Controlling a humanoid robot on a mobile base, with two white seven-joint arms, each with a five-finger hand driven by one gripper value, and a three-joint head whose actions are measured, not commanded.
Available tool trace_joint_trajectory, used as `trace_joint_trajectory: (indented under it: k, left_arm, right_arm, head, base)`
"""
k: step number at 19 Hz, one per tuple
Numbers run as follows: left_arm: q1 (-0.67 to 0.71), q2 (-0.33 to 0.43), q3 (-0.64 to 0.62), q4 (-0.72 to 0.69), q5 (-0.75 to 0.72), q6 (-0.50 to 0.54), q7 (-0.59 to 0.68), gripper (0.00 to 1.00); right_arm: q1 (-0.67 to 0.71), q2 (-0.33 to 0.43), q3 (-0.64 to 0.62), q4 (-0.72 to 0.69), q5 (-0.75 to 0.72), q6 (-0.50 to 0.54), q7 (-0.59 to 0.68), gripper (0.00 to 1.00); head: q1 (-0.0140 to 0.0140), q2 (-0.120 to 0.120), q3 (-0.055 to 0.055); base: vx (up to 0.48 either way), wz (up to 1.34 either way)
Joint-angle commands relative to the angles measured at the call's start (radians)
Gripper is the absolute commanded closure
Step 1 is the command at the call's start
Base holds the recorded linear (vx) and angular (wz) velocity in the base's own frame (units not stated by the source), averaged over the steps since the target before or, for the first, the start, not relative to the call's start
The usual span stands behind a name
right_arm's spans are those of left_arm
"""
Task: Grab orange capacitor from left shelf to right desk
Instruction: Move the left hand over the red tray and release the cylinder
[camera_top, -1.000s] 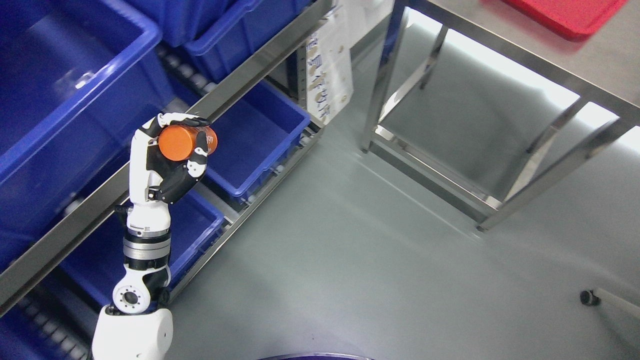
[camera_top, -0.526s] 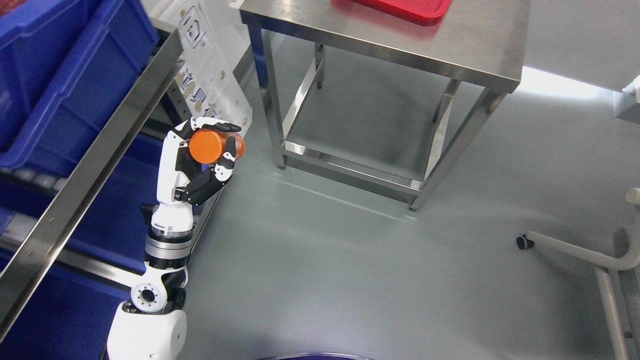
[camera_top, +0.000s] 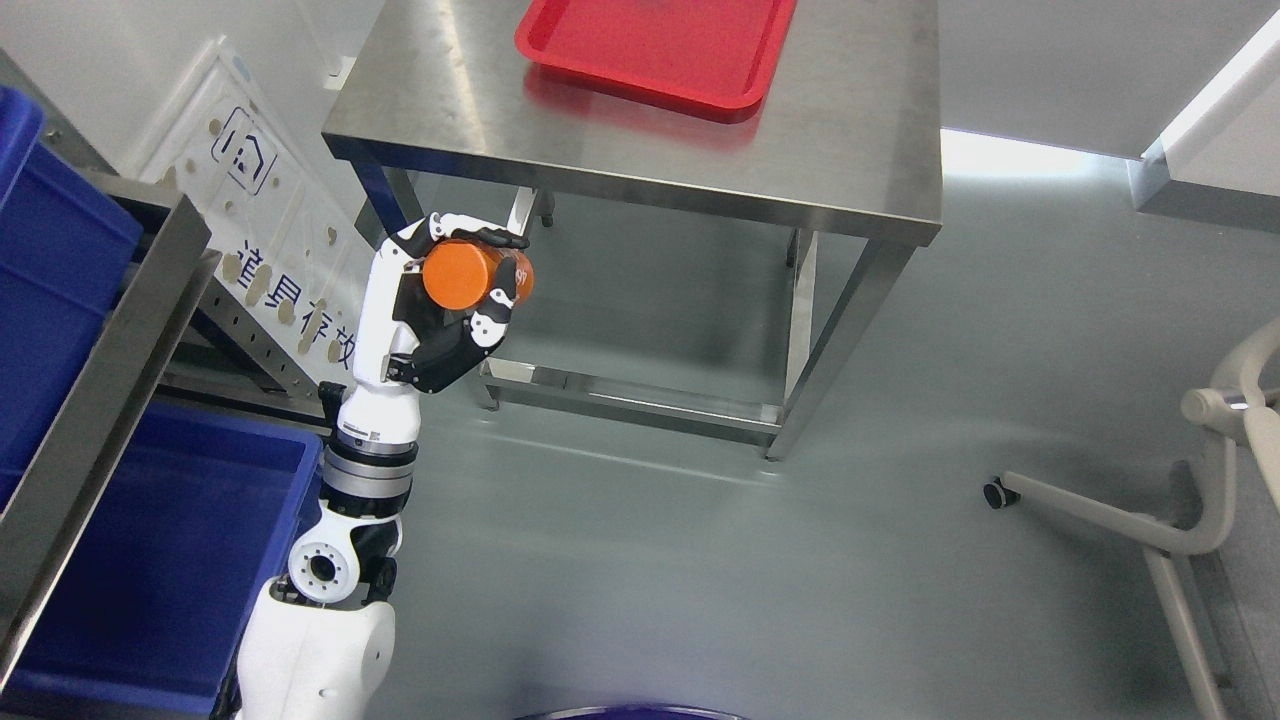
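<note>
Left hand (camera_top: 440, 305) fingers (camera_top: 490, 322) wrapped around orange capacitor (camera_top: 470, 276), long axis tilted, one round end facing the camera. Desk (camera_top: 640, 150) lies up and right of fingers; red tray (camera_top: 560, 55) on it. Right hand unseen.

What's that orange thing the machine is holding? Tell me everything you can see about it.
The orange capacitor is a short, smooth cylinder, bright orange, with one flat round end turned toward the camera. It is tilted, with small print on its far end too blurred to read. The left hand grips it, white-and-black fingers curled over and under. It is held in the air below the front edge of the steel desk, touching nothing else.
</note>
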Motion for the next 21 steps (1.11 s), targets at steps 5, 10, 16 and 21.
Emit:
trace_joint_trajectory:
  k: [5,10,16,21]
  left_arm:
    - [-0.025,0.017,-0.041,0.000,0.000,-0.003,0.000,0.96]
    - [-0.172,0.017,-0.072,0.000,0.000,0.086,0.001,0.96]
    - [-0.284,0.017,-0.179,0.033,-0.002,0.325,0.041,0.95]
    - [-0.375,0.017,-0.185,0.095,-0.002,0.494,0.073,0.95]
  right_arm:
    - [0.014,-0.017,-0.011,-0.034,0.000,0.001,0.001,0.00]
    - [0.014,-0.017,-0.011,-0.034,0.000,0.001,0.001,0.00]
    - [0.014,-0.017,-0.011,-0.034,0.000,0.001,0.001,0.00]
    - [0.014,-0.017,-0.011,-0.034,0.000,0.001,0.001,0.00]
  head:
    - [0.0000,0.000,0.000]
    - [0.0000,0.000,0.000]
    - [0.0000,0.000,0.000]
    - [0.0000,0.000,0.000]
  base:
    - [0.242,-0.01]
    - [0.206,0.04]
    - [0.145,0.03]
    - [0.117,0.11]
